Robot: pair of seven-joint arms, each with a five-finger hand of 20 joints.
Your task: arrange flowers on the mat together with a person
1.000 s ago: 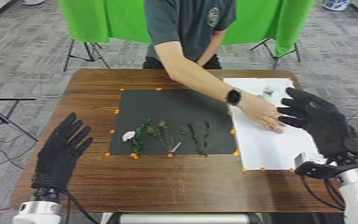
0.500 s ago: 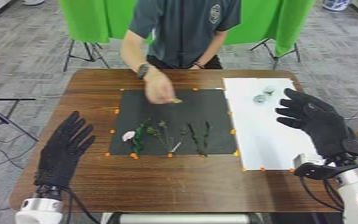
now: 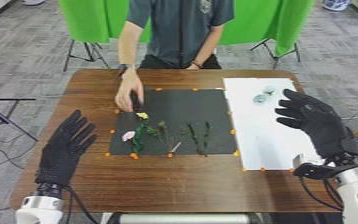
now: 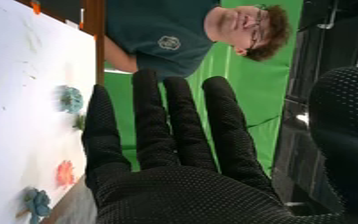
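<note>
A: What does good placement require?
B: Probably, the pink flower [image 3: 128, 135] and green sprigs [image 3: 138, 143] stay undisturbed on the dark mat [image 3: 180, 102], while the yellow flower [image 3: 143, 115], at the person's hand [image 3: 129, 92], settles gently.
A: And the robot?
B: Left hand [image 3: 60, 155]: spread, empty. Right hand [image 3: 322, 122], near the white sheet [image 3: 269, 137]: straight, slightly parted fingers, empty; blue flowers [image 3: 261, 98] lie beyond.

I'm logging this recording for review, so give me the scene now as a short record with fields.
left hand: open, left of the dark mat
right hand: open, at the right edge of the white sheet
person's hand: at the mat's far left, by the yellow flower
also on mat: pink flower, green stems
on sheet: pale blue flowers, coral flower
</note>
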